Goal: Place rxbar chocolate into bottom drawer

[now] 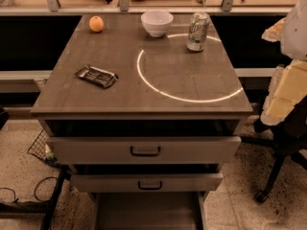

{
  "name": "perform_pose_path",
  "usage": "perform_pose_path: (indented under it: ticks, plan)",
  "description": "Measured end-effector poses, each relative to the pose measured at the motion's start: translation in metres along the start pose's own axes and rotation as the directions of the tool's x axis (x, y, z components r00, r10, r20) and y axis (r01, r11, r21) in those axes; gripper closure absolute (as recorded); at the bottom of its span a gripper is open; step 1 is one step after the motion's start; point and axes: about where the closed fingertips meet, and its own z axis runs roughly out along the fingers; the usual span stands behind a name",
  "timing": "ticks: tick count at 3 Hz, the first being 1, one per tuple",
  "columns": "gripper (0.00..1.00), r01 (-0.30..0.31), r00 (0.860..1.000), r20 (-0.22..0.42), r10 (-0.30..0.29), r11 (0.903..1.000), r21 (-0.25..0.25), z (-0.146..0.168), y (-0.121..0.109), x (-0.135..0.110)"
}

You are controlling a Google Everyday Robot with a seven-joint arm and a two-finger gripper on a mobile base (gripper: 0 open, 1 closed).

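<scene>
Lying flat on the left half of the desk [192, 87], the snack bar [96, 75] in its dark, crinkled wrapper is well apart from the orange [96, 24], the white bowl [157, 22] and the green can [197, 31] along the far edge. The claw is at the right edge of this view, wide open above the desk; nothing grips the bar.

The step in hand appears to be the first one, reaching for the bar, with the whole task left to do. The bottom drawer [148, 210] stands pulled out and its plain floor is bare, though its front is cut off by the lower edge of the view.

The next move likely calls for a descent from above onto the bar, which has open desk on every side. The carry must then pass the front edge of the desk and go down past the two upper drawers [144, 150], which also jut forward. A drop too close to the cabinet could land on them. A worn chair [283, 99] narrows the room on the right, and a wire basket [41, 147] sits low on the left.
</scene>
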Motion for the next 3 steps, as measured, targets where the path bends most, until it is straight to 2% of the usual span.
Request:
perform_pose_path:
  ticks: [1, 2, 3]
  plan:
    - [0.00, 0.000, 1.000, 0.000, 0.000, 1.0000, 0.000, 0.000, 0.000, 0.000]
    - [0.00, -0.024, 0.998, 0.064, 0.022, 0.9993, 0.028, 0.005, -0.010, -0.002]
    - [0.00, -0.093, 0.969, 0.237, 0.075, 0.9932, 0.069, 0.023, -0.037, -0.011]
